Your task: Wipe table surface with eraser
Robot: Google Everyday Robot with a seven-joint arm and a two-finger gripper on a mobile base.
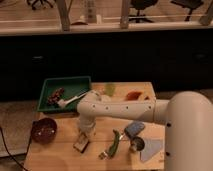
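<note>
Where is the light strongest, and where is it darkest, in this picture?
Camera view: brightest on the white arm; darkest across the cabinet front behind the table surface; the gripper, directly above the eraser, is evenly lit, without glare.

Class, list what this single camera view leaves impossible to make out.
- Camera view: whether the gripper, low over the table's near-left area, touches the small cream-and-brown eraser block beneath it; too small.
- Light tan wooden table surface: right part hidden by the white robot arm.
- Items in the green rectangular tray: blurred.
</note>
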